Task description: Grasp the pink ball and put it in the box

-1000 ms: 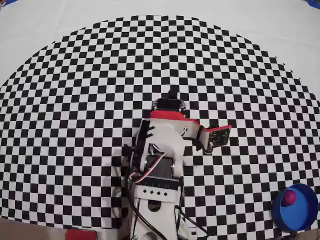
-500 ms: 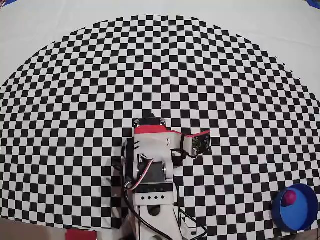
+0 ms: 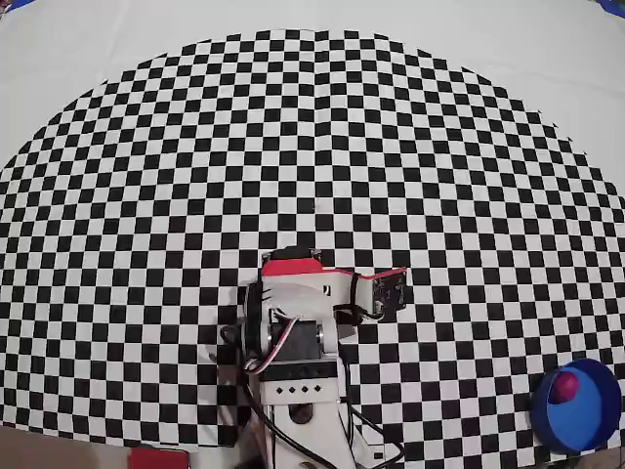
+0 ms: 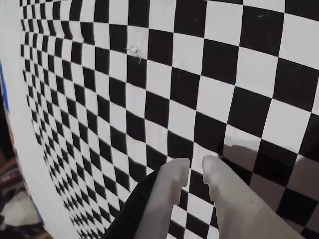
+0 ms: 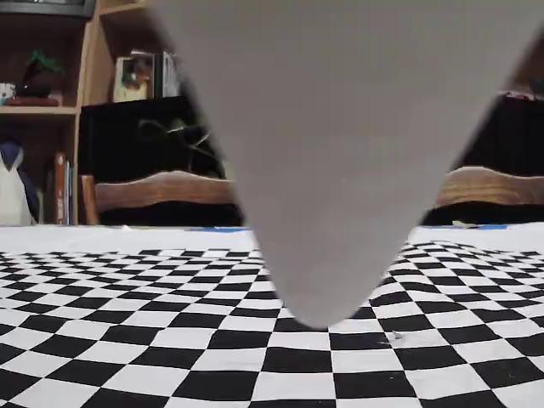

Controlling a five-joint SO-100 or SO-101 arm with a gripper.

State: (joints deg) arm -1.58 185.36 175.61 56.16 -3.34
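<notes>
Your end effector [image 4: 195, 167] (nearly closed, holding nothing) sits folded back, while the pink ball [image 3: 563, 387] already rests in the box [image 3: 589, 433] at four o'clock.

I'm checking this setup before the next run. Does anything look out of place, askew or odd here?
Nothing looks spilled or damaged. The pink ball sits inside the box at the lower right of the overhead view. The gripper is empty, fingers nearly together. One oddity: a blurred grey shape fills much of the fixed view.
</notes>
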